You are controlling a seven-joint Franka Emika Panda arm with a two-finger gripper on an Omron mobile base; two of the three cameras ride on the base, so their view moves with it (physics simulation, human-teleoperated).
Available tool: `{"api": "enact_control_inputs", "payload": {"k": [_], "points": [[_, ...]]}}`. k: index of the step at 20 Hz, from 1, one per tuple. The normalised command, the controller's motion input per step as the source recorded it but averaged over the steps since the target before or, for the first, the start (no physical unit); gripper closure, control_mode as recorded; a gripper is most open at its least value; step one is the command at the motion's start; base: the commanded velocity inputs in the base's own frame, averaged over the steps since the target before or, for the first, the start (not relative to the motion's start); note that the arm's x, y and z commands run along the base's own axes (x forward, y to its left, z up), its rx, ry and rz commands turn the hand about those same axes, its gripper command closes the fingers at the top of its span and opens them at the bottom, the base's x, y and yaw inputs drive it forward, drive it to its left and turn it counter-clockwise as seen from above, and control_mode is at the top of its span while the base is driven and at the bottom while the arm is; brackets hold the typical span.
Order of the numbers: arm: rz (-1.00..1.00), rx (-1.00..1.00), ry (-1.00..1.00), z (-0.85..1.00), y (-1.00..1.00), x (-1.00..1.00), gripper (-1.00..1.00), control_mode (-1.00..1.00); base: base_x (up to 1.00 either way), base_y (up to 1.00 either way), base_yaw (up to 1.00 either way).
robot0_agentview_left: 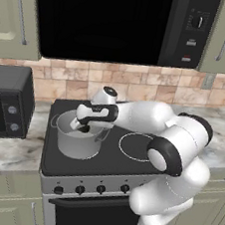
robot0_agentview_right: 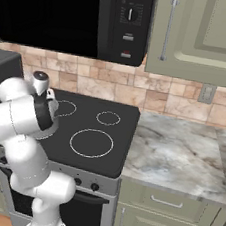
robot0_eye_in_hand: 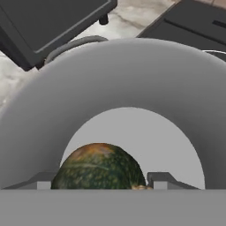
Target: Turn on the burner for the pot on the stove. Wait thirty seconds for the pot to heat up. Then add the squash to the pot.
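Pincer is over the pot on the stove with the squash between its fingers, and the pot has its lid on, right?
Not quite: the pot has no lid. The hand view looks straight into its open mouth, with the squash between the pincer fingers above its floor. The rest holds.

The arm [robot0_agentview_left: 178, 158] is made of thick, rounded white shells with a smooth, slightly shiny surface, and they are joined by dark, almost black bands and caps at the joints. The hand at its end is white with a black block along its side and a small round dark-topped cap above the wrist [robot0_agentview_left: 108, 92]
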Motion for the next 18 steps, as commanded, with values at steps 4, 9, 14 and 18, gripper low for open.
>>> {"api": "enact_control_inputs", "payload": {"k": [4, 9, 14, 18], "points": [[0.00, -0.01, 0.00, -0.19, 0.07, 0.28, 1.00, -1.00, 0.00, 0.00, 0.00], [0.00, 0.00, 0.03, -0.15, 0.11, 0.28, 1.00, -1.00, 0.00, 0.00, 0.00], [0.00, 0.00, 0.02, -0.07, 0.10, 0.21, 1.00, -1.00, 0.00, 0.00, 0.00], [-0.01, 0.00, 0.03, -0.03, 0.05, 0.19, 1.00, -1.00, 0.00, 0.00, 0.00]]}}
